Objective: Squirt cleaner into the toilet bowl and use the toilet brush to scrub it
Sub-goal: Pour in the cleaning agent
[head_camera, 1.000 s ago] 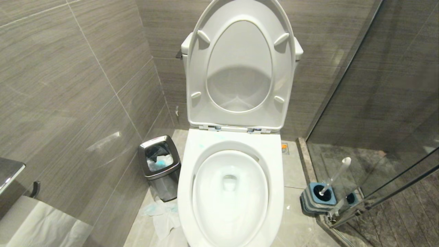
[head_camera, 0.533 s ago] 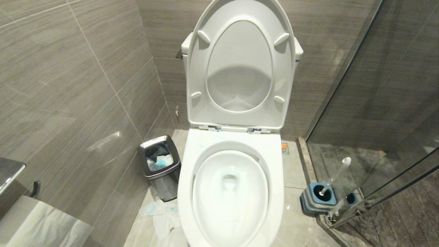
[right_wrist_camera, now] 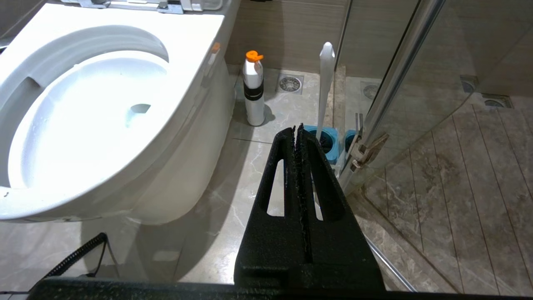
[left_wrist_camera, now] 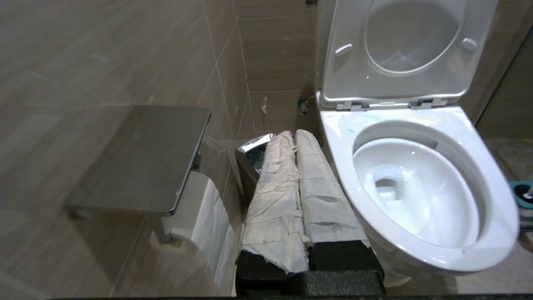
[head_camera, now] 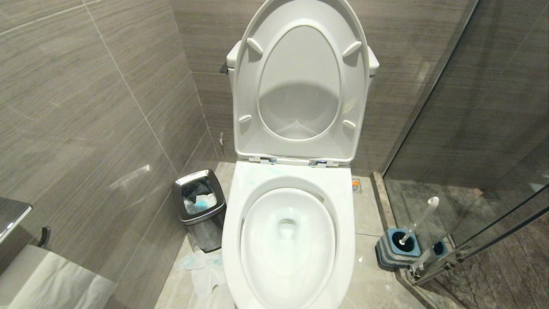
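While the toilet bowl (head_camera: 287, 240) lies open with seat and lid raised, the toilet brush (head_camera: 418, 219) stands in its holder (head_camera: 396, 249) on the floor to the right, handle leaning up-right toward the glass. Left gripper (left_wrist_camera: 295, 135) and right gripper (right_wrist_camera: 298, 128) are both closed, empty.

Head view: from above and in front, looking steeply down on the toilet bowl (head_camera: 288, 240), raised seat (head_camera: 300, 81), bin (head_camera: 199, 208) and brush (head_camera: 418, 223). Left wrist view: low, from the bowl's (left_wrist_camera: 420, 187) left front, facing the back wall past the left gripper (left_wrist_camera: 295, 135); bin (left_wrist_camera: 250, 152) and seat (left_wrist_camera: 399, 50) shared with the head view. Right wrist view: from above the bowl's rim, looking down past the right gripper (right_wrist_camera: 298, 129) to brush (right_wrist_camera: 325, 83) and bowl (right_wrist_camera: 95, 116), shared by all views.
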Tool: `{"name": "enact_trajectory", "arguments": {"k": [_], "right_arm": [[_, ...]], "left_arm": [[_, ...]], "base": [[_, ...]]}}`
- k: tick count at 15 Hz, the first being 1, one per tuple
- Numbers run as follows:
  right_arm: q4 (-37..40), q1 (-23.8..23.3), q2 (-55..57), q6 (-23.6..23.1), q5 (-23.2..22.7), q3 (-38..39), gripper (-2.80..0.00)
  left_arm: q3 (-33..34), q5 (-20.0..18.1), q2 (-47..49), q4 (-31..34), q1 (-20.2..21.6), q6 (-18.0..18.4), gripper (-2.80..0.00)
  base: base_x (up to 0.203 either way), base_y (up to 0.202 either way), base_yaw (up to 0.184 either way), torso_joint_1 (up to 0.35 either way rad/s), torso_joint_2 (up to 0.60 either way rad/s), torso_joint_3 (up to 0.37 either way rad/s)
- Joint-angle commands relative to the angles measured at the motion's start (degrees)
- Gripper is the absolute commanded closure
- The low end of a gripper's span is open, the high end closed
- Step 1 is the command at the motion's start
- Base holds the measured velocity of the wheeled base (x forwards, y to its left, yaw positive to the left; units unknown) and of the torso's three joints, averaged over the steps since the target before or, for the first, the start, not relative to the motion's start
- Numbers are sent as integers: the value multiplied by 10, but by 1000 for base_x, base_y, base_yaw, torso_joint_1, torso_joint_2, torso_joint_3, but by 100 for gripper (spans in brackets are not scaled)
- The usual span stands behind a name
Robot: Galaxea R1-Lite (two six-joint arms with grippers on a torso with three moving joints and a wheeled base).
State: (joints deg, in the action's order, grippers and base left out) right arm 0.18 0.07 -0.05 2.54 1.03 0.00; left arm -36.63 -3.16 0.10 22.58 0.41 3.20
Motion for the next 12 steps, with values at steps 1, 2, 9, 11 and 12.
{"name": "enact_trajectory", "arguments": {"k": [1, 2, 9, 11, 12], "right_arm": [[0, 0, 0, 0, 0, 1, 0], [0, 0, 0, 0, 0, 1, 0], [0, 0, 0, 0, 0, 1, 0], [0, 0, 0, 0, 0, 1, 0], [0, 0, 0, 0, 0, 1, 0]], "left_arm": [[142, 1, 0, -145, 0, 11, 0], [194, 2, 0, -192, 0, 19, 0], [367, 17, 0, -242, 0, 45, 0], [367, 18, 0, -220, 0, 42, 0], [367, 18, 0, -220, 0, 42, 0]], "base": [[0, 0, 0, 0, 0, 0], [0, 0, 0, 0, 0, 0], [0, 0, 0, 0, 0, 0], [0, 0, 0, 0, 0, 0], [0, 0, 0, 0, 0, 0]]}}
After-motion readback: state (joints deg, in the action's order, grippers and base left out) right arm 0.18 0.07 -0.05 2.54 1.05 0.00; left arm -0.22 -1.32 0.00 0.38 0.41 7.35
